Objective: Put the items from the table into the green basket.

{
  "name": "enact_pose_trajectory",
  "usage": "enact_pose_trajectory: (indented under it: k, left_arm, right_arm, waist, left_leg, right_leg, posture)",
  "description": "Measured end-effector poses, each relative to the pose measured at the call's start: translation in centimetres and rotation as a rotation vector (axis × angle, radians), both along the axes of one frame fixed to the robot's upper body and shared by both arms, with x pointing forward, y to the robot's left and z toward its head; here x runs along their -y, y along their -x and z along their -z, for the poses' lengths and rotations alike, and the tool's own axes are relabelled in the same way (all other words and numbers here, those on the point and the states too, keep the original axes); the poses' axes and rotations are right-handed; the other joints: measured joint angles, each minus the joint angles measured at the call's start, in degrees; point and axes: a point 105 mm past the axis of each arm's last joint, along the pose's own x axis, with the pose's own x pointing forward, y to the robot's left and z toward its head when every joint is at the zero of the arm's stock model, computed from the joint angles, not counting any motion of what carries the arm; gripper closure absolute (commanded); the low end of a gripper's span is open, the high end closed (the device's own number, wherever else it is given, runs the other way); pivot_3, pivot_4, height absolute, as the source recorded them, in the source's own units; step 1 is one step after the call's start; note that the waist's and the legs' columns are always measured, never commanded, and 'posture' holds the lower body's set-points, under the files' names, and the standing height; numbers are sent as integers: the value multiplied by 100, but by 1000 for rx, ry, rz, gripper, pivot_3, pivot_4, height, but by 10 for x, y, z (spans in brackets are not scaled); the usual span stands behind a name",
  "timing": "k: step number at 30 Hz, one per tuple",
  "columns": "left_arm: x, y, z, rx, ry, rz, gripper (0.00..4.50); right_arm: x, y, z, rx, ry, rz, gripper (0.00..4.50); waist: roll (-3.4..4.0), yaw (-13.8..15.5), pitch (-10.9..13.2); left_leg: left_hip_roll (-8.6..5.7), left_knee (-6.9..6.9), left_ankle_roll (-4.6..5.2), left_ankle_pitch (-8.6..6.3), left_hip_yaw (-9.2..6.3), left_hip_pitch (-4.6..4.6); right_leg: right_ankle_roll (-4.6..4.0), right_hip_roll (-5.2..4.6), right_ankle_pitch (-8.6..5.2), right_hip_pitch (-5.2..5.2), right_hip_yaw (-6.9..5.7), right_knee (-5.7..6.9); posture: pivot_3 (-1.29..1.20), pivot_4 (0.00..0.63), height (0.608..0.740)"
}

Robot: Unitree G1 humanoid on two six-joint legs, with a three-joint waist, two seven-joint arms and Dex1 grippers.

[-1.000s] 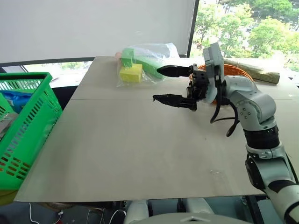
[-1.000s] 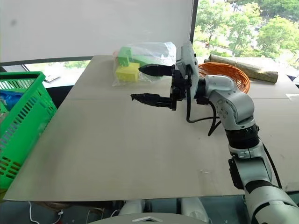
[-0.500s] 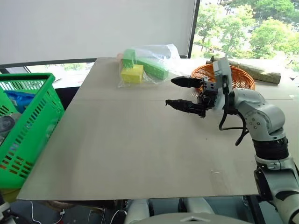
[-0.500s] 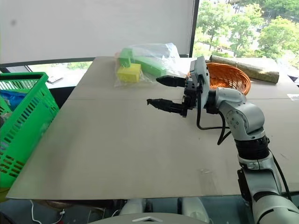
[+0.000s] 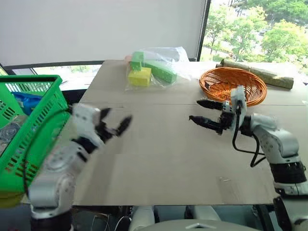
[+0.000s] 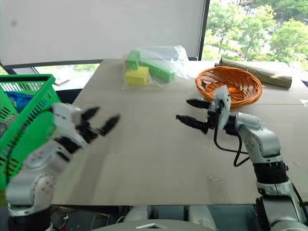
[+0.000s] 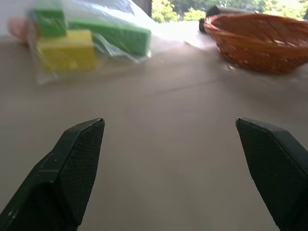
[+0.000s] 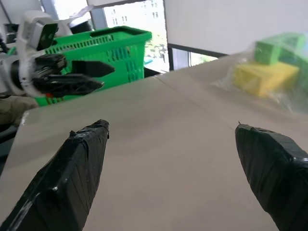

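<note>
The green basket (image 5: pixel 33 83) stands off the table's left edge. A blue shape (image 5: pixel 26 98) and a greyish shape (image 5: pixel 6 133) lie inside it, too unclear to name. The items are otherwise hidden from me. My left gripper (image 5: pixel 115 118) hovers open and empty over the left part of the light-tan table (image 5: pixel 159 159), beside the basket. My right gripper (image 5: pixel 196 110) is open and empty over the table's right half, pointing left, just in front of the wicker basket. The right wrist view looks across at the left gripper (image 8: pixel 91 77) and the green basket (image 8: pixel 115 48).
A clear bag of green and yellow blocks (image 5: pixel 154 67) lies at the table's far edge. A round orange wicker basket (image 5: pixel 233 84) sits at the back right, with a long brownish roll (image 5: pixel 262 74) behind it. A seam (image 5: pixel 159 104) crosses the tabletop.
My left arm has swung in from the left, over the table's left part, with its gripper open. My right gripper has sunk and drawn back to the right, staying open.
</note>
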Motion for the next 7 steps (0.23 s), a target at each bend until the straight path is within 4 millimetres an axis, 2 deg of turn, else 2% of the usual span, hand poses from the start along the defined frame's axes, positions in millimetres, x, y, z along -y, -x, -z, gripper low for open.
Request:
enact_pose_trajectory:
  k: [2, 4, 6, 7]
  left_arm:
    - [8, 4, 9, 7, 16, -10, 24]
    - [12, 7, 21, -14, 15, -30, 24]
    - [16, 12, 32, -16, -15, -40, 24]
    - [18, 14, 35, -22, -14, -37, 24]
  right_arm:
    - [17, 4, 21, 23, 97, 63, 0]
    - [36, 6, 48, -3, 185, 129, 0]
    - [52, 17, 71, -6, 248, 170, 0]
    - [54, 19, 76, -13, 253, 174, 0]
  waist:
    - [20, 35, -10]
    - [29, 55, 6]
    - [35, 54, 3]
    - [36, 51, 4]
  left_leg:
    - [11, 10, 0, 0, -8, 20]
    - [11, 9, 0, -1, -3, 93]
    - [11, 11, 0, -1, 0, 107]
    - [10, 12, 0, -1, 2, 110]
  right_leg:
    - [-4, 23, 0, 26, -1, -3]
    - [-6, 30, -5, 96, 3, -11]
    - [-3, 35, -6, 106, 15, -13]
    - [-2, 35, -5, 106, 20, -13]
  posture:
    - [-74, 0, 740]
    - [-74, 0, 740]
    - [-97, 0, 740]
    - [-104, 0, 740]
